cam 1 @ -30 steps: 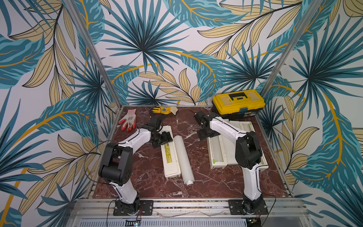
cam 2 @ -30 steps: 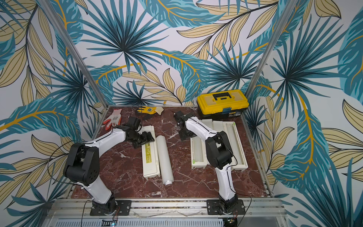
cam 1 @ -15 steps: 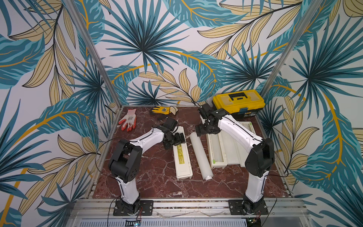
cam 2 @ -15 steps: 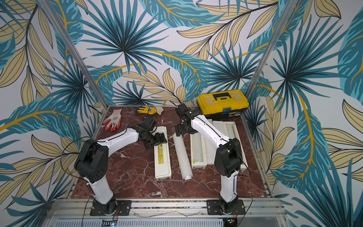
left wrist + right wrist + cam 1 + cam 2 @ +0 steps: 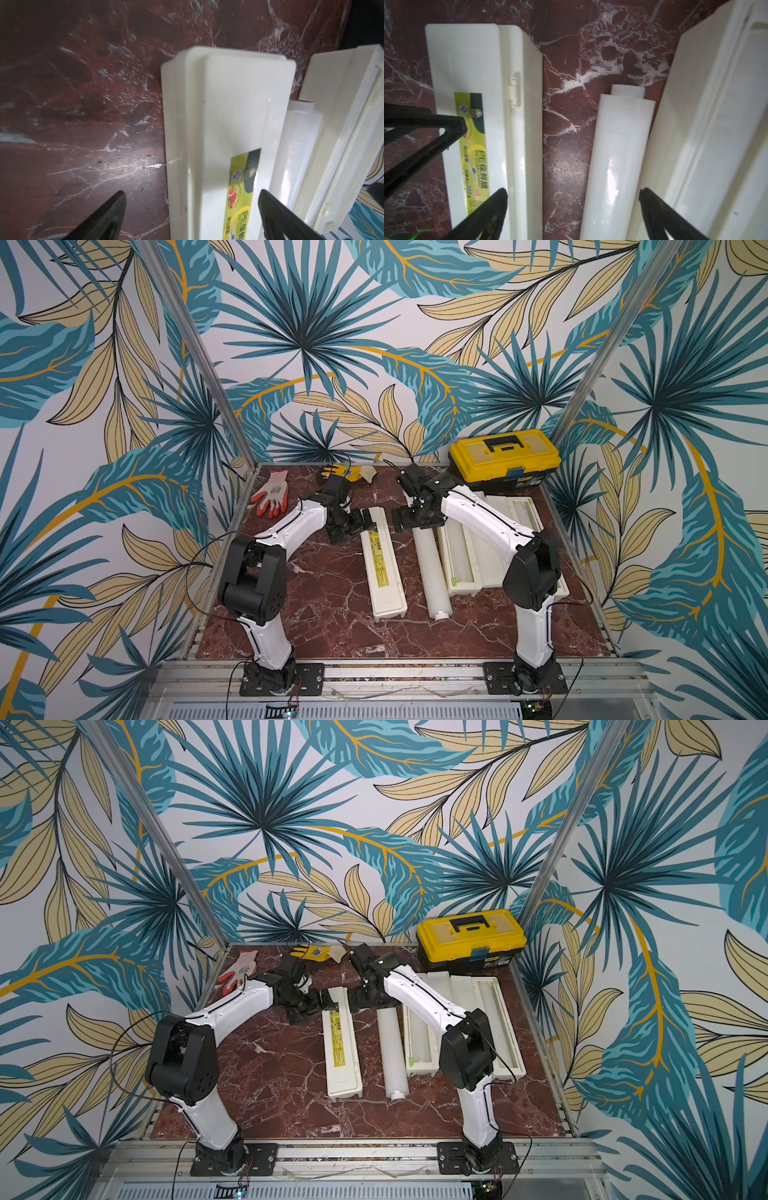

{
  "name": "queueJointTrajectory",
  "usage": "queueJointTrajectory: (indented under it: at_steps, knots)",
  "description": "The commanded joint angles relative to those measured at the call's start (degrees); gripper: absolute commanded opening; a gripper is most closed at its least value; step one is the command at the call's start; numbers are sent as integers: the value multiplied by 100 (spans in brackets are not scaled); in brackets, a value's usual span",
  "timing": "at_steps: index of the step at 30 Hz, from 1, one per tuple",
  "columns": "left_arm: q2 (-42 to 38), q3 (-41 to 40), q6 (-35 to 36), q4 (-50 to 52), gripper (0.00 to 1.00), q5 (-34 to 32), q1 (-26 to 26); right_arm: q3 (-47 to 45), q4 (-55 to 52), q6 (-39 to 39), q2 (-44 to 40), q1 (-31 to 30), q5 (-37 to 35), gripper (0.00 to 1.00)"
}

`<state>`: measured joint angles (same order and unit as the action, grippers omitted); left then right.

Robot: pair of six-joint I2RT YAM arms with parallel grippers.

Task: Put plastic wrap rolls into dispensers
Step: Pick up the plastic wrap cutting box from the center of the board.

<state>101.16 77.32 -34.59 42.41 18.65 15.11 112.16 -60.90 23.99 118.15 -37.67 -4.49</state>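
Note:
In both top views a closed cream dispenser (image 5: 384,568) (image 5: 341,1048) with a yellow label lies lengthwise mid-table. A loose plastic wrap roll (image 5: 432,572) (image 5: 391,1052) lies just right of it. Two open dispensers (image 5: 461,560) (image 5: 515,526) sit further right, and the rightmost holds a roll (image 5: 521,510). My left gripper (image 5: 368,521) (image 5: 191,197) stands open over the closed dispenser's (image 5: 228,114) far end. My right gripper (image 5: 415,521) (image 5: 572,193) stands open over the loose roll's (image 5: 618,155) far end, holding nothing.
At the back right stands a yellow-and-black toolbox (image 5: 505,454). A red-and-white glove (image 5: 272,493) and a yellow glove (image 5: 351,472) lie along the back edge. Patterned walls close in the table on three sides.
The closed dispenser and the loose roll have shifted to the right, toward the open dispensers. Both grippers rose, and the right one moved left.

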Motion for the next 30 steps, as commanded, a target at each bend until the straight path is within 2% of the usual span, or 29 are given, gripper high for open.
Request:
queueJointTrajectory:
  at_steps: [1,3,9,13,16,22,24,26,30]
  knots:
    - [-255,209,453,87,100,-204,-325,273,-59,340,332,-244,-207,99]
    - [-264,80,443,63,100,-407,-582,576,27,333,564,-392,-286,99]
    - [-328,-197,652,-128,100,-316,-1155,1860,-319,326,1490,-639,-407,99]
    - [-315,-350,725,-169,100,-198,-1366,2055,-361,335,1770,-765,-526,99]
    - [-317,-475,756,-218,100,-154,-1452,2056,-420,360,1880,-803,-675,99]
    - [-240,-511,848,-218,100,-110,-1486,2200,-610,403,2114,-1015,-802,89]
    - [-182,-494,866,-216,100,-50,-1487,2413,-790,401,2272,-1060,-815,92]
    - [-142,-497,875,-218,100,-12,-1487,2610,-959,438,2415,-1076,-774,99]
    - [-114,-516,899,-224,100,32,-1491,2627,-1013,583,2450,-1102,-836,99]
